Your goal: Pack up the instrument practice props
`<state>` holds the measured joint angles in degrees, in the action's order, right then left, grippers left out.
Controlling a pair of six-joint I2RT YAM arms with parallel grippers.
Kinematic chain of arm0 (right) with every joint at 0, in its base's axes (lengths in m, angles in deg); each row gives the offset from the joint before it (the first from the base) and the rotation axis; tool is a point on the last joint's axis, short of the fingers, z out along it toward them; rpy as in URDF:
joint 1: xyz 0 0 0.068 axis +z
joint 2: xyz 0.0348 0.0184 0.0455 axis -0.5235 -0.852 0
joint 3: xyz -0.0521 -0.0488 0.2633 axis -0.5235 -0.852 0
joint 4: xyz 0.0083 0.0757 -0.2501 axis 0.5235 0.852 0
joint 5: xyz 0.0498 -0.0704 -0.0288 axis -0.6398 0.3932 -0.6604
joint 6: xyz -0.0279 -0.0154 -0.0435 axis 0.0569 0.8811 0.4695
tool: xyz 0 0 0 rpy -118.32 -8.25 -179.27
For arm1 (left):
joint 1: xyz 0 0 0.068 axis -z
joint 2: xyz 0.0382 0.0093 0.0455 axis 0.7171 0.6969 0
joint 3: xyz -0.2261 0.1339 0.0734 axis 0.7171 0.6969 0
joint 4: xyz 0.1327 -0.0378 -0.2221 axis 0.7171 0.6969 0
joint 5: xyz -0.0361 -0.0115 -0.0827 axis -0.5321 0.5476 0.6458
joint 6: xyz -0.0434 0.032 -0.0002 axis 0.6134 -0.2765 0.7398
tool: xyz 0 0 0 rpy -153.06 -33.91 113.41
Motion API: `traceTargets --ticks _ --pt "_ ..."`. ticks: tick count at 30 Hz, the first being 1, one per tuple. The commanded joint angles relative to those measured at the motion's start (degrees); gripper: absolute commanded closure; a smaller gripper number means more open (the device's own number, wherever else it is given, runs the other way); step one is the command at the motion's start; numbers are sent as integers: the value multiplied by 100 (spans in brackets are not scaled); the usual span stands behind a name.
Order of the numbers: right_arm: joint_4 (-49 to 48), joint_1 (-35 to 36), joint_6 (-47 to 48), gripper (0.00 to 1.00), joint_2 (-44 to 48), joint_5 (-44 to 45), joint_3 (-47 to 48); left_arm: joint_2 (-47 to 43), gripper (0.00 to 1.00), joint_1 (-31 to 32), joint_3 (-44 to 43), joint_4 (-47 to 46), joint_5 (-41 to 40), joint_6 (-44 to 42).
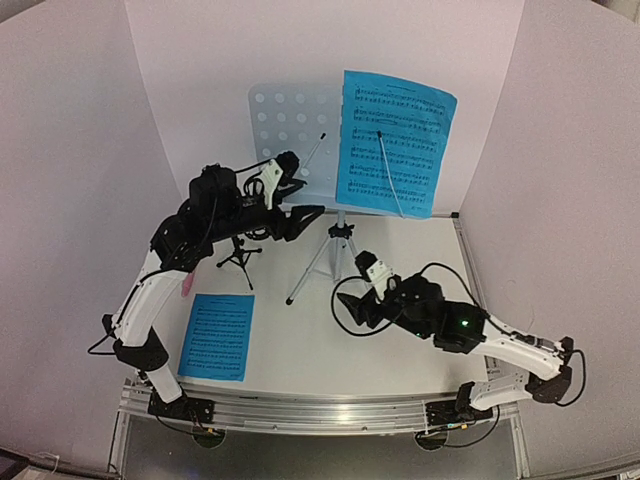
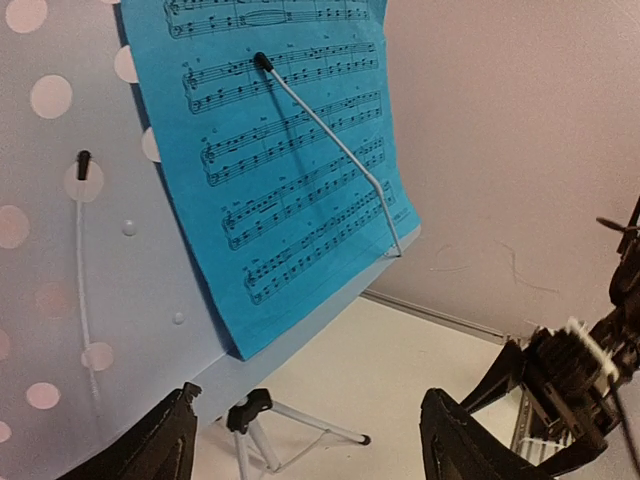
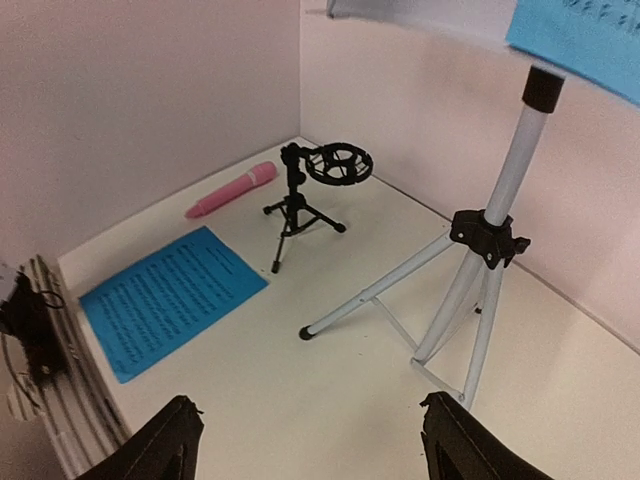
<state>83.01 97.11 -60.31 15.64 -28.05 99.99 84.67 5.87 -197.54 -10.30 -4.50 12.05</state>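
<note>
The left gripper (image 2: 310,430) hangs raised in front of the stand (image 1: 290,125). Its fingers are spread wide and empty, and it faces the blue page (image 2: 285,170) resting on the right half of the stand's ledge. A wire (image 2: 330,140) lies slanting across the page and pins it to the stand. A second wire (image 2: 80,250) lies on the stand's bare perforated half. The right gripper (image 3: 310,420) sits low, just right of the stand's tripod (image 3: 480,260), also parted with nothing between its fingers.

The step in hand looks like taking the page off the stand. The page's lower corner toward the stand's middle sits nearest the left fingers, so that seems the sound place to pinch, closing on paper alone and not on the ledge or wire. The page should probably slide out along the stand's face from under the wire. A straight pull away from the stand could tear the sheet or rock the light tripod. A slow, even draw looks wise, since the stand has only three thin legs.

On the table (image 1: 300,365) left of the stand wait the mic stand (image 3: 305,200), the pink mic (image 3: 232,190) beyond it, and a second page (image 3: 170,295) lying flat.
</note>
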Motion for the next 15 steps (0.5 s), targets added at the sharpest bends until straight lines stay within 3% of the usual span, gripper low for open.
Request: traceTargets --ticks 1,8,15 --pt "1176 3 -800 25 81 -647 998 339 23 -24 -328 -188 465 612" --pt "1290 -166 -572 26 -363 523 3063 769 22 -171 -689 -658 616 1052" --pt "1239 -648 -432 26 -1052 1327 4400 963 23 -320 -494 -866 914 1591"
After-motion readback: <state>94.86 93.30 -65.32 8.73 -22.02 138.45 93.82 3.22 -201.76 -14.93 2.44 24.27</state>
